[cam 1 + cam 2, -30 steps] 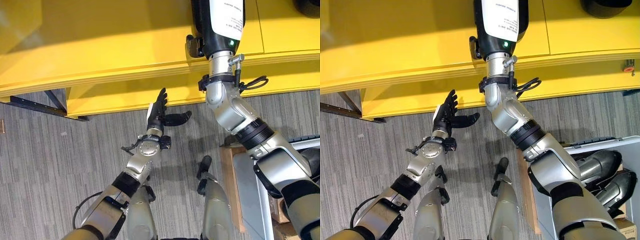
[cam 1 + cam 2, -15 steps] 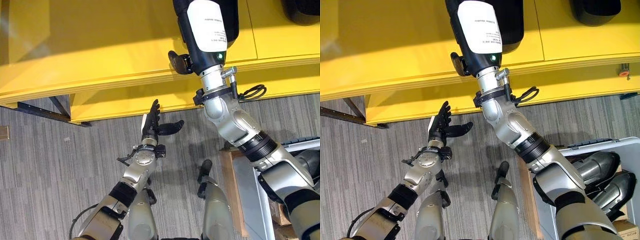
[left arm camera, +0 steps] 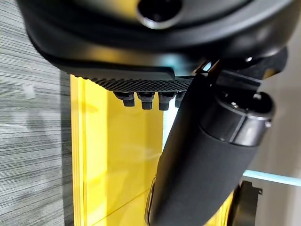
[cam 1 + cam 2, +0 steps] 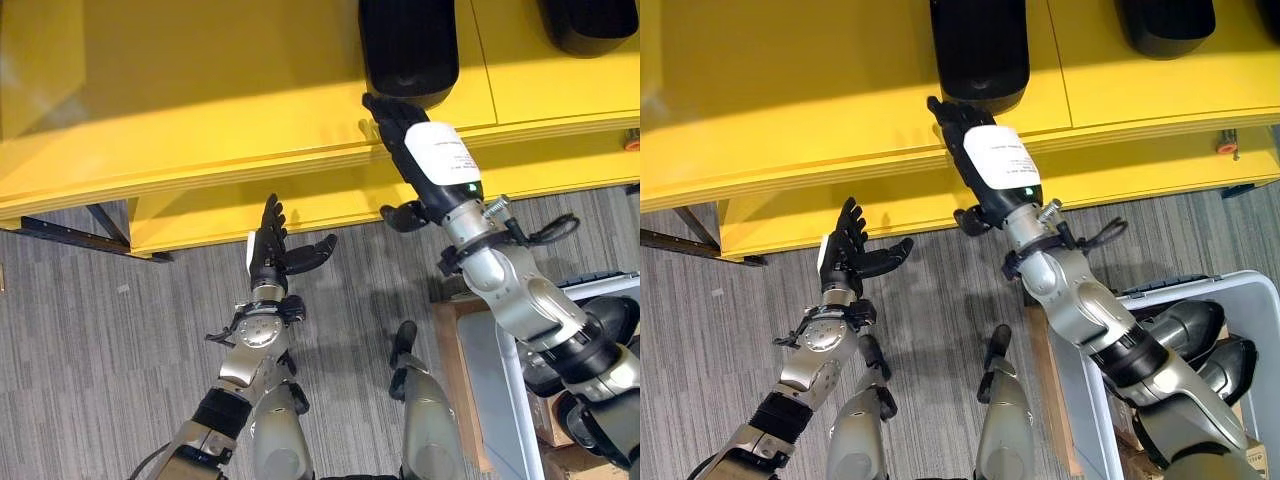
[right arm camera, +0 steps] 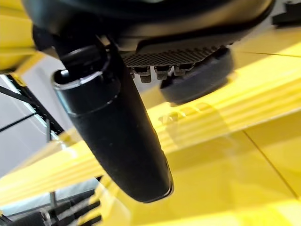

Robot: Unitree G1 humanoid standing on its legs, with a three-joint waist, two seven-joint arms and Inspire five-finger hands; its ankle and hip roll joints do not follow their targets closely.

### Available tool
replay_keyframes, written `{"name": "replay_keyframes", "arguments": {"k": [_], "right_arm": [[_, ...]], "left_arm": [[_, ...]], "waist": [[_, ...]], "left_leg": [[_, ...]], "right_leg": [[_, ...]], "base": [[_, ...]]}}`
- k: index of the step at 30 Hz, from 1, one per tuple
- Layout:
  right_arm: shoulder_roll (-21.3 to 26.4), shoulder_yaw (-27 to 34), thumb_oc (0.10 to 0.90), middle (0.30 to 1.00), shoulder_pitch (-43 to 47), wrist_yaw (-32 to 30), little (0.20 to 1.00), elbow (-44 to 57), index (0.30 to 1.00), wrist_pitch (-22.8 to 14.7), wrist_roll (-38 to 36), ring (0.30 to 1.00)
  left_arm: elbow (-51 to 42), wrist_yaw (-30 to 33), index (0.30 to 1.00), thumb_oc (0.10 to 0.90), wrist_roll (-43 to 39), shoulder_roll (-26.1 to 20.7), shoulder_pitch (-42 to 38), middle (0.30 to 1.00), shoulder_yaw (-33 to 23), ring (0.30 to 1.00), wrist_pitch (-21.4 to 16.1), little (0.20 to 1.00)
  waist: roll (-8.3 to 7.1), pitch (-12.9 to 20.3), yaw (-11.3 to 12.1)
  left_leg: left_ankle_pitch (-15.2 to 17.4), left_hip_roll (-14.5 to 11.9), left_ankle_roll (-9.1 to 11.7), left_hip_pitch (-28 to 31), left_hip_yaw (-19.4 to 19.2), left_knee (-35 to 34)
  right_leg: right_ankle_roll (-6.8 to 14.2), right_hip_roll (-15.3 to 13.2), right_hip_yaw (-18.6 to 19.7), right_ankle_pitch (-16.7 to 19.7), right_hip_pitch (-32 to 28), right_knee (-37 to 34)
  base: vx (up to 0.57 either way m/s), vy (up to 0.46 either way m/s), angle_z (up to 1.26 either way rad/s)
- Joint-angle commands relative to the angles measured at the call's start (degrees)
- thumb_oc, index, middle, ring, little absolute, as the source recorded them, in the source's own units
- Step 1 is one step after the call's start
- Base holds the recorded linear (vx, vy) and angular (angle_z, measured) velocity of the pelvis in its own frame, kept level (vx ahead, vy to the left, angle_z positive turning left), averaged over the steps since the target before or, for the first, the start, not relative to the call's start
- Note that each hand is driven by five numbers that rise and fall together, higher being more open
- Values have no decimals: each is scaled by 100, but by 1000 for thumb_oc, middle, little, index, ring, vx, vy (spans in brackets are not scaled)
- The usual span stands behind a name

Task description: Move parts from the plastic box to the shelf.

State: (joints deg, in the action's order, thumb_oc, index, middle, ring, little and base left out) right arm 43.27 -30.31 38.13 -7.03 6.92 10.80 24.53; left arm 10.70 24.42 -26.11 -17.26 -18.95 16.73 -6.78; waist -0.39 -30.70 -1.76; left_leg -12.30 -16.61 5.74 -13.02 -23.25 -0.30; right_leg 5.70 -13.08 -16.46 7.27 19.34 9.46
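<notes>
A black oblong part lies on the top board of the yellow shelf; past my right fingers it shows resting on the yellow surface. My right hand is open, its straight fingers at the shelf's front edge just short of the part and its thumb held apart. A second black part lies further right on the shelf. The grey plastic box at the lower right holds more dark parts. My left hand hangs open above the floor in front of the lower shelf board.
The lower yellow board juts out just above the grey carpet. The shelf's black metal frame stands at the left. A brown board stands against the box's left side.
My right hand has pulled back from over the shelf to its front edge, leaving the black part lying there. The left hand keeps its open pose. The camera has shifted.
</notes>
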Motion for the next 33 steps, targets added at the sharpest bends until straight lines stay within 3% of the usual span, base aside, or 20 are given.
{"name": "replay_keyframes", "arguments": {"k": [1,7,15,23,33], "right_arm": [[267,602,900,1000,424,51,1000,1235,1000,-302,143,1000],[494,759,900,1000,3,75,1000,1279,1000,-520,293,1000],[653,505,900,1000,521,-80,1000,1093,1000,-628,881,1000],[608,251,900,1000,1274,228,1000,887,1000,-200,1142,1000],[550,-52,900,1000,1597,498,1000,151,1000,264,1271,1000]], "left_arm": [[-1041,-63,1000,900,332,-268,-130,1000,-139,1000,-680,1000],[-1223,-245,1000,900,312,-492,188,1000,-265,1000,-773,1000],[-1222,-558,1000,900,299,-638,289,1000,-270,1000,-796,1000],[-1147,-789,1000,900,328,-630,240,1000,-222,1000,-726,1000],[-1102,-890,1000,900,338,-676,116,1000,-182,1000,-584,1000]], "waist": [[-349,94,-63],[-473,101,-35],[-518,114,140],[-524,129,295],[-564,148,403]], "left_leg": [[372,-271,382,332,-114,163],[391,-288,372,381,-115,164],[379,-323,380,330,-29,187],[396,-304,374,283,81,199],[387,-300,378,259,153,195]], "right_leg": [[78,206,-204,-661,-459,51],[66,298,-187,-641,-581,-51],[27,372,-253,-659,-655,-87],[6,390,-308,-676,-673,-85],[19,387,-376,-660,-734,-134]], "base": [[6,-33,-14],[3,-60,-4],[15,-53,0],[7,-16,2],[8,-17,4]]}}
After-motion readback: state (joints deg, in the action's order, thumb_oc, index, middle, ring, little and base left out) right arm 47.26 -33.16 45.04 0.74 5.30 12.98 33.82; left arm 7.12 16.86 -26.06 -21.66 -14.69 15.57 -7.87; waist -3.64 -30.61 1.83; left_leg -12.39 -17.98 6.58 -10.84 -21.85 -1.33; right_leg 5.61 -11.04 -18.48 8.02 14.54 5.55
